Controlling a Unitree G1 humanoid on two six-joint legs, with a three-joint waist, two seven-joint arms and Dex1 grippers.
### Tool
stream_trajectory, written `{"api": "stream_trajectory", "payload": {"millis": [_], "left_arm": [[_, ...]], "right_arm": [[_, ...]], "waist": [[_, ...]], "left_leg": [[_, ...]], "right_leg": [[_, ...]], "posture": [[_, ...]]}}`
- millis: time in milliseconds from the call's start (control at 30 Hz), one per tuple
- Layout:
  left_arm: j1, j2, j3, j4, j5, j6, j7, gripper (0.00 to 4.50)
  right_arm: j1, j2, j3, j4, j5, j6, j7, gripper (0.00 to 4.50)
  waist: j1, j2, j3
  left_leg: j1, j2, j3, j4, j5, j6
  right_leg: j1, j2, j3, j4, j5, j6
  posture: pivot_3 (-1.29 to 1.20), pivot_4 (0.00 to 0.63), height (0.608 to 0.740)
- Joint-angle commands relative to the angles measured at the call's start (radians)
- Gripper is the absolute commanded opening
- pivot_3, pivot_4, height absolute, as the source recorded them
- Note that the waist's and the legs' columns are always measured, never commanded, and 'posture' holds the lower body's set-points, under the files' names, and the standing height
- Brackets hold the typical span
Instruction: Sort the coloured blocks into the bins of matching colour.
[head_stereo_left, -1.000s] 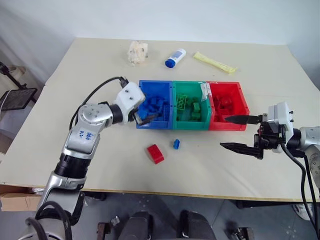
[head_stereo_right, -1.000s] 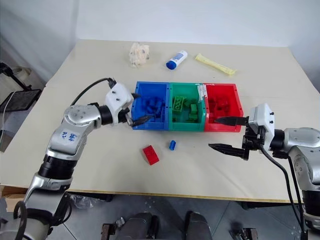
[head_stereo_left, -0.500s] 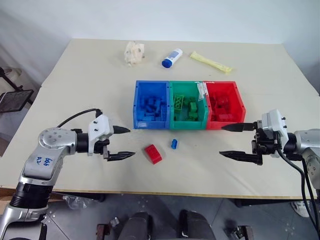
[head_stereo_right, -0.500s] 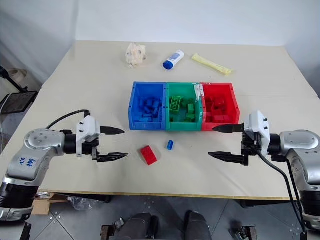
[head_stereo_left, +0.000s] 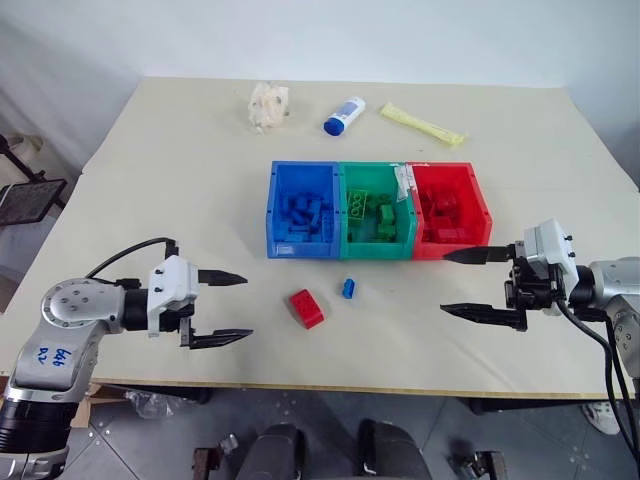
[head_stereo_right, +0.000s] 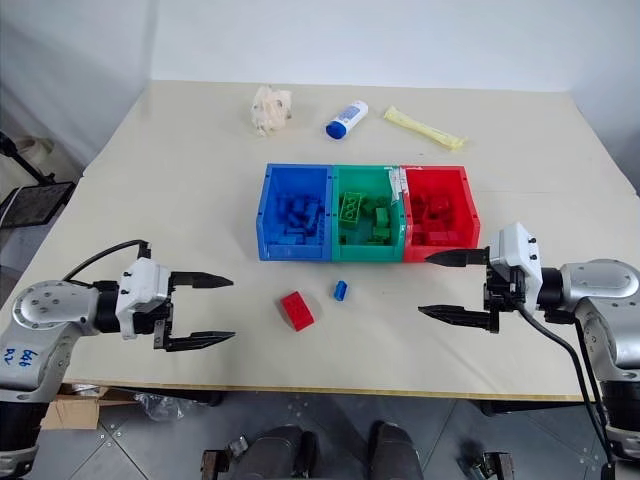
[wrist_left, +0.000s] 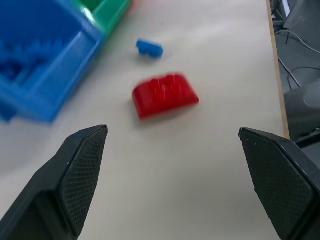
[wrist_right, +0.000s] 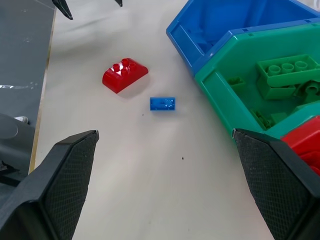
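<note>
Near the centre of the head view, just below the row of bins, two bricks lie loose on the table (head_stereo_left: 150, 180): a red brick (head_stereo_left: 308, 307) with a rounded top and, a little to its upper right, a smaller blue brick (head_stereo_left: 348, 288). Above them the blue bin (head_stereo_left: 272, 215), the green bin (head_stereo_left: 344, 215) and the red bin (head_stereo_left: 484, 205) are joined side by side, each holding bricks of its own colour.

At the lower left of the frame the left gripper (head_stereo_left: 225, 308) has its jaws wide apart and holds nothing; at the lower right the right gripper (head_stereo_left: 472, 284) is equally wide and also free of any load.

Both bricks look like hard, light plastic, so they probably do not bend but may slide on the smooth table. I judge the flat long sides of the red brick the best place to pinch, because the curved top could slip out.
</note>
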Motion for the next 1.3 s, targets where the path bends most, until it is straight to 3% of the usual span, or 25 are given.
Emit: {"api": "stream_trajectory", "payload": {"millis": [33, 300, 633, 900, 1000, 1233, 1300], "left_arm": [[-0.109, -0.058, -0.118, -0.096, 0.018, 0.096, 0.073, 4.48], [-0.315, -0.244, -0.316, -0.019, 0.184, 0.133, 0.248, 4.48], [-0.484, -0.341, -0.529, 0.11, 0.385, 0.199, 0.291, 4.48], [-0.549, -0.396, -0.587, 0.223, 0.482, 0.175, 0.309, 4.48], [-0.552, -0.409, -0.596, 0.247, 0.496, 0.163, 0.299, 3.92], [-0.574, -0.437, -0.613, 0.316, 0.549, 0.141, 0.299, 1.74], [-0.576, -0.438, -0.608, 0.319, 0.55, 0.136, 0.295, 1.47]], "right_arm": [[-0.012, -0.01, -0.014, -0.017, -0.001, -0.012, -0.002, 4.5], [0.023, 0.007, -0.022, -0.053, -0.003, -0.008, -0.044, 4.5], [0.109, 0.025, -0.053, -0.132, 0.02, 0.0, -0.117, 4.5], [0.144, 0.035, -0.073, -0.16, 0.044, -0.008, -0.133, 4.5], [0.152, 0.036, -0.076, -0.163, 0.043, -0.012, -0.142, 4.5], [0.171, 0.034, -0.093, -0.174, 0.051, -0.015, -0.152, 4.5], [0.179, 0.04, -0.101, -0.176, 0.057, -0.022, -0.153, 4.5]], "waist": [[0.005, 0.0, 0.0], [0.002, 0.0, 0.0], [0.011, -0.001, 0.0], [0.017, -0.001, 0.0], [0.021, -0.001, 0.0], [0.03, -0.001, 0.0], [0.029, -0.001, 0.0]], "left_leg": [[0.0, 0.0, 0.0, 0.0, 0.0, 0.0], [0.0, -0.001, 0.001, 0.001, 0.0, 0.001], [-0.001, -0.002, 0.002, 0.002, 0.001, 0.001], [-0.001, -0.002, 0.002, 0.002, 0.001, 0.002], [-0.001, -0.002, 0.003, 0.002, 0.001, 0.002], [-0.001, -0.002, 0.003, 0.003, 0.001, 0.002], [-0.001, -0.002, 0.002, 0.003, 0.001, 0.002]], "right_leg": [[0.0, 0.0, 0.0, 0.0, 0.0, 0.0], [0.0, 0.004, 0.0, 0.002, 0.0, 0.001], [0.0, 0.005, 0.0, 0.002, 0.0, 0.001], [0.0, 0.005, 0.0, 0.001, 0.0, 0.001], [0.0, 0.005, 0.0, 0.001, 0.0, 0.001], [0.0, 0.005, 0.0, 0.001, 0.0, 0.001], [0.001, 0.004, 0.0, 0.002, 0.0, 0.001]], "posture": [[0.0, 0.15, 0.74], [0.0, 0.15, 0.74], [0.0, 0.15, 0.74], [0.0, 0.15, 0.74], [0.0, 0.15, 0.74], [0.0, 0.15, 0.74], [0.0, 0.15, 0.74]]}}
